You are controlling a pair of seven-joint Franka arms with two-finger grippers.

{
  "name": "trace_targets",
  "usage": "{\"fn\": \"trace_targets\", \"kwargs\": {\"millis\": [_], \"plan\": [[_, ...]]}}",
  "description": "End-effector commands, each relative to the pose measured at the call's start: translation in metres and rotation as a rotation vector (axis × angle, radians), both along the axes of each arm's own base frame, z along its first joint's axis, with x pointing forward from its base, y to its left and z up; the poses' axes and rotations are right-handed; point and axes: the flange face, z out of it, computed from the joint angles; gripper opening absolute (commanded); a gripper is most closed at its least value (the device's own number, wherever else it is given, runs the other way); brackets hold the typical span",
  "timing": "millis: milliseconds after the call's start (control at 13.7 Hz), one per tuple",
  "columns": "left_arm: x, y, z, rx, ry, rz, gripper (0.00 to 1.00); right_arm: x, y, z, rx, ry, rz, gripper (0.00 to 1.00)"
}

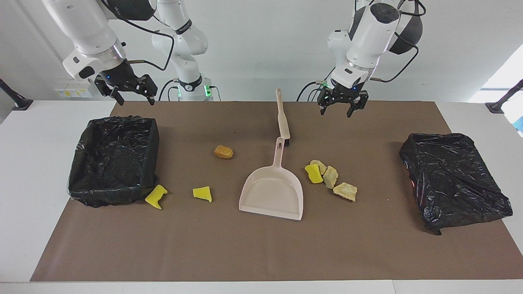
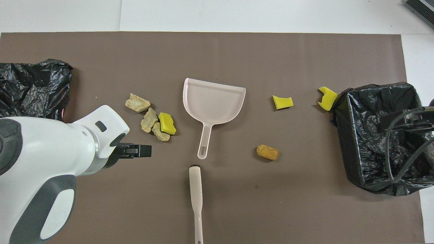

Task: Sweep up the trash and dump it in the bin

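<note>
Overhead, both open grippers, left (image 1: 338,109) near crumbly tan foam chunks (image 1: 338,182) and right by the black bin, hang empty.

I'm looking at a robotics lab: two white arms (image 1: 175,45) bolted at twelve o'clock, cables trailing to a wall socket strip (image 1: 73,92), bare white walls, a white table (image 1: 32,163) under a brown mat (image 1: 261,253), staged foam scraps (image 1: 331,179) at centre.

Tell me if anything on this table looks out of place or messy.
Yes: scraps lie loose on the brown mat around the empty dustpan, one yellow piece right against the open bin. The second black bag looks crumpled shut.
</note>
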Motion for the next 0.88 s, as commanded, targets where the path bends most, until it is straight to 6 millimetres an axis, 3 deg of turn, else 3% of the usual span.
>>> {"fn": "trace_targets", "kwargs": {"millis": [0,220,439,659,806], "plan": [[0.026,-0.016,0.008,-0.020,-0.041,-0.017,1.00,0.022,0.026,-0.028,-0.004,-0.003,0.038,1.00],[0.056,-0.037,0.002,-0.030,-0.073,-0.028,1.00,0.040,0.053,-0.050,-0.003,-0.015,0.069,1.00],[0.081,-0.066,-0.017,-0.027,-0.063,-0.045,1.00,0.048,0.053,-0.055,-0.013,-0.046,0.072,1.00],[0.079,-0.087,-0.038,-0.031,-0.054,-0.070,1.00,0.049,0.054,-0.063,-0.014,-0.048,0.074,1.00],[0.075,-0.089,-0.045,-0.023,-0.035,-0.074,1.00,0.048,0.052,-0.062,-0.013,-0.048,0.071,1.00]]}}
